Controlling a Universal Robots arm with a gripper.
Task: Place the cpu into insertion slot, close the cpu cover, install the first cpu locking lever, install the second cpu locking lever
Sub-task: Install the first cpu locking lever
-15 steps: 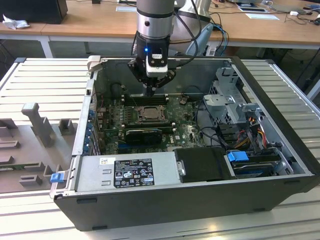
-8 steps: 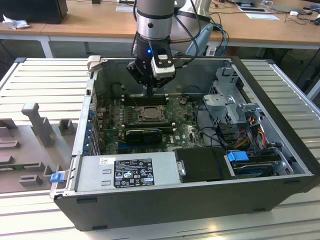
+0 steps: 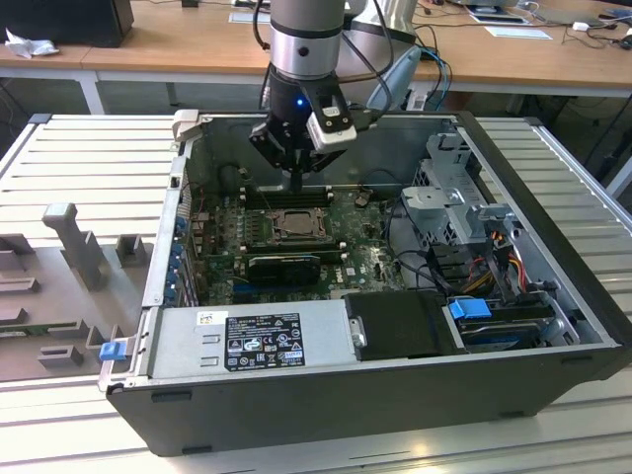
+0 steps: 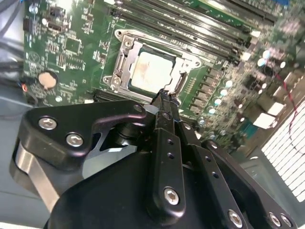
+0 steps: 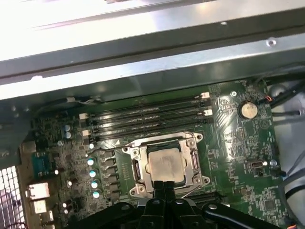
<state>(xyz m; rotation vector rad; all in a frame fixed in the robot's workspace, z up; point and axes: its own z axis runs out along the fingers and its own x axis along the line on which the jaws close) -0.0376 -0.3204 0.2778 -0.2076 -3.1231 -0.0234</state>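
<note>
Second wrist view: fingers (image 4: pixel 164 114) pressed together beside uncovered cpu (image 4: pixel 147 71); exterior view: whole case (image 3: pixel 375 405).

The arm (image 3: pixel 304 39) is silver-grey with a glowing blue light (image 3: pixel 298 102); its black hand (image 4: pixel 164 100) carries silver screws (image 4: pixel 47 123).

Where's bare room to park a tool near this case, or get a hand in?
Free: slatted table on the exterior view's right of the case; also its left, above the grey fixtures in that view. Power supply top is flat and bare. Crowded: end effector hangs over the socket; cables fill the drive cage side.
</note>
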